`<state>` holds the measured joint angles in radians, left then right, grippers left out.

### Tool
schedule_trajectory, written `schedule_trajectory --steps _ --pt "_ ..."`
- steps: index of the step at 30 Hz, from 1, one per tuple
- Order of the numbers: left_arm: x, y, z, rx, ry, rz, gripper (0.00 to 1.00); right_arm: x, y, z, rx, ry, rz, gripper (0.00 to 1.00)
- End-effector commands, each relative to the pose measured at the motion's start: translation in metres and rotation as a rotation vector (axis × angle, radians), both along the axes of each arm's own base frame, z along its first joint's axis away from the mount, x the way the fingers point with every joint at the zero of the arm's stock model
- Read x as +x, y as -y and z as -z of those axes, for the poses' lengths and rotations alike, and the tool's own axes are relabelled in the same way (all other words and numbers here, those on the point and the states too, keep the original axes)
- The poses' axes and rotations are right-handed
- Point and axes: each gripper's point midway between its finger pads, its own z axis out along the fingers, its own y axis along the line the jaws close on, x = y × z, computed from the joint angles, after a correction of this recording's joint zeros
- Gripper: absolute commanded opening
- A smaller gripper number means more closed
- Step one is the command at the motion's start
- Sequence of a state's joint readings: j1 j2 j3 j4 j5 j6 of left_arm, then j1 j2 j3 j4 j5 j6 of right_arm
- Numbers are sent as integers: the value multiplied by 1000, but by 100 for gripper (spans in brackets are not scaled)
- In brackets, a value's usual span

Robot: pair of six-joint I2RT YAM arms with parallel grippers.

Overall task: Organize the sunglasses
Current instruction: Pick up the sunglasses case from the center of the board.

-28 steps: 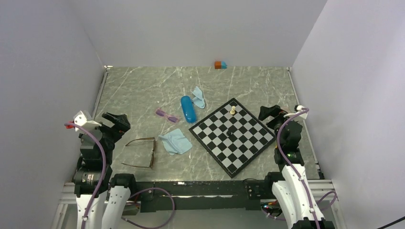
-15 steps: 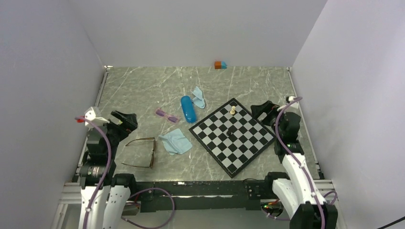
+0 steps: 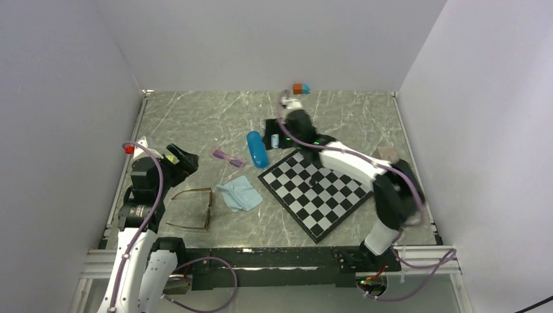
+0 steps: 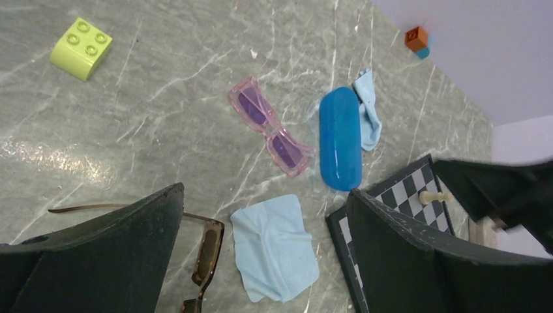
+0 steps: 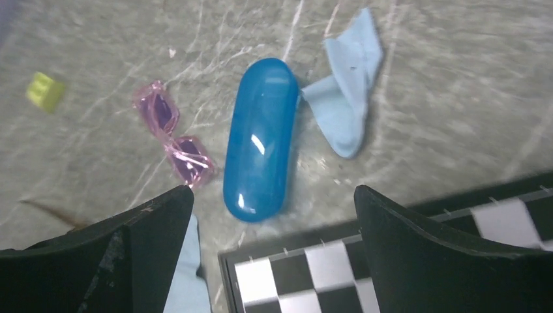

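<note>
Since the earlier frames, the right arm has been swung from the table's right edge across the chessboard (image 3: 319,186) to the far middle, and the left arm has been advanced a little toward the centre.

In the top view, the right gripper (image 3: 272,138) is seen above the table just beside the blue case (image 3: 257,149), with nothing held. The left gripper (image 3: 184,160) is poised near the left edge, also empty. The purple sunglasses (image 3: 227,157) lie flat between the left gripper and the blue case. The brown sunglasses (image 3: 195,208) lie nearer the arm bases, temples unfolded, just beside a light-blue cloth (image 3: 240,193).

In the left wrist view, the fingers are spread wide with the light-blue cloth on the table between them. The purple pair is seen ahead, apart from the case, and one corner of the brown pair is seen just beside the near finger. A green brick (image 4: 81,48) lies well apart to the left.

In the right wrist view, the jaws are likewise spread wide and empty, with the blue case below them, closed. The purple pair lies just beside it, and a second cloth (image 5: 349,91) touches the case's far end.

The task is judged barely begun: neither pair has been grasped, folded or placed, and the case has not been opened. Everything remains to be done.
</note>
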<state>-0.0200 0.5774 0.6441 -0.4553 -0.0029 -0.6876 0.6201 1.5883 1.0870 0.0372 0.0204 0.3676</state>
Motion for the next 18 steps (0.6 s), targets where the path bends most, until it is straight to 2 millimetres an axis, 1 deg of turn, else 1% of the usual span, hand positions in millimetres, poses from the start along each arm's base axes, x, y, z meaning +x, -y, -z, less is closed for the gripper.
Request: schedule_trajectory --steps 1,3,5,7,9,12,15,18 --pt "3 3 -3 11 18 31 99 18 -43 42 -270 -19 23 100" --pt "1 2 2 10 1 24 99 25 -62 58 -345 -9 30 100" --pt "0 5 8 9 0 40 99 33 -72 76 -410 -21 59 100" --pt "-1 6 10 7 0 50 99 36 -79 89 -459 -39 75 100" --pt "-2 7 7 11 14 55 99 38 -81 97 -499 -39 90 100" --pt "-3 3 6 17 23 34 99 39 -79 103 -525 -35 112 100" --pt "-4 5 8 12 22 47 99 34 -74 111 -511 -54 128 100" --pt "-4 8 7 4 33 58 99 30 -80 114 -473 -67 107 100"
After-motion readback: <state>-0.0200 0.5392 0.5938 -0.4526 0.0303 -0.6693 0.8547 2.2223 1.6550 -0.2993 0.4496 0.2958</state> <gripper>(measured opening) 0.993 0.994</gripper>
